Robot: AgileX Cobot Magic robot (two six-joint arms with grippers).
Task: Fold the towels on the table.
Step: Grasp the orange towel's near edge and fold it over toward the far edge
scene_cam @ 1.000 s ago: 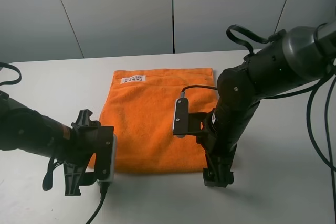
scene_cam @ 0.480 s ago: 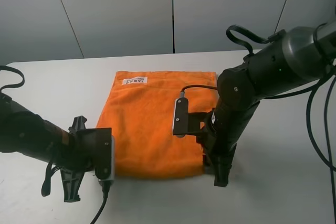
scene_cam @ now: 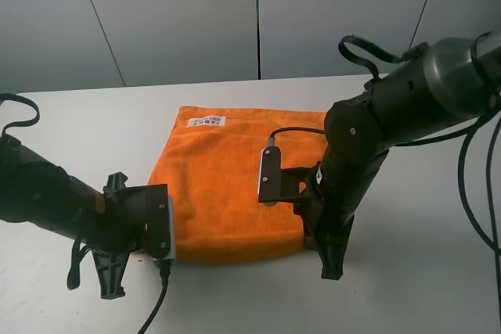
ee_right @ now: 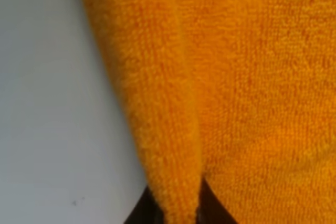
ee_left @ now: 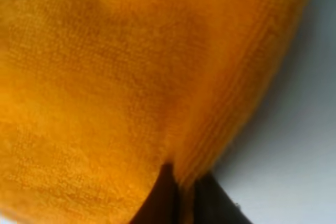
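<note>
The grasp step is being carried out: the towel (scene_cam: 223, 185) is lying on the tabletop (scene_cam: 438, 271), its near edge being clamped by the left claw (ee_left: 181, 195) and the right claw (ee_right: 176, 203). Next, an even lift toward the far hem is probably being called for.

The large white matte tabletop (scene_cam: 423, 279) is viewed from high at the front, facing the grey panelled wall (scene_cam: 180, 13). Both wrist views are held extremely close to the bright orange terry-cloth towel (scene_cam: 227, 185), whose near edge is shared with the overview.
</note>
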